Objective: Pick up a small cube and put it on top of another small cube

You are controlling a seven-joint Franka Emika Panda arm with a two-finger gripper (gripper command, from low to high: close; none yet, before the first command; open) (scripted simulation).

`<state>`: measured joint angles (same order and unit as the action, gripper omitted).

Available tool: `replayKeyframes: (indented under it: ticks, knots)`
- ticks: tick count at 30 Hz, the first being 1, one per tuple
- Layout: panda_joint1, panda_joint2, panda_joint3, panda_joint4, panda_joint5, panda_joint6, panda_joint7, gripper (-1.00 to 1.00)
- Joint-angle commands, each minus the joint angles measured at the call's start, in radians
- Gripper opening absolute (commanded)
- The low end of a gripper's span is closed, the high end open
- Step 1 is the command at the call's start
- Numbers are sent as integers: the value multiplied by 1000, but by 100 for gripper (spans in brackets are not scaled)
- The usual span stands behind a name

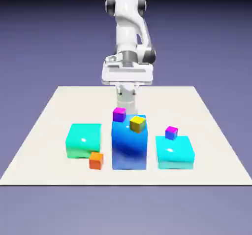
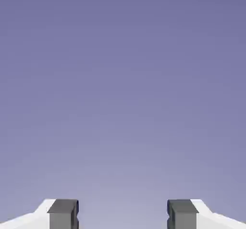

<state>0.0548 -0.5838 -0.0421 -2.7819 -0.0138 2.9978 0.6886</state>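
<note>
The small cube [image 1: 96, 160], tiny and orange with a redder side, rests on the table against the front of the left cyan block [image 1: 83, 140]. My gripper [image 1: 127, 77] hangs high at the back, well above and behind all the blocks. In the hand view the gripper [image 2: 123, 216] is open: two grey fingertips [image 2: 63, 213] stand far apart, and only the plain backdrop shows between them. No cube shows in that view.
A tall blue block [image 1: 129, 145] stands in the middle, with a magenta-topped cube [image 1: 119, 114] and a yellow cube [image 1: 138, 123] on it. On the exterior view's right, a second cyan block [image 1: 174, 152] carries another magenta-topped cube [image 1: 171, 132].
</note>
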Motion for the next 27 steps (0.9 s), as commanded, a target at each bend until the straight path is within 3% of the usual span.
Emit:
replayKeyframes:
  ticks: [1, 27]
  knots:
    - [36, -11, -35, 23, -11, -33, -44, 0]
    - [958, -309, -943, 630, -308, -877, -1174, 0]
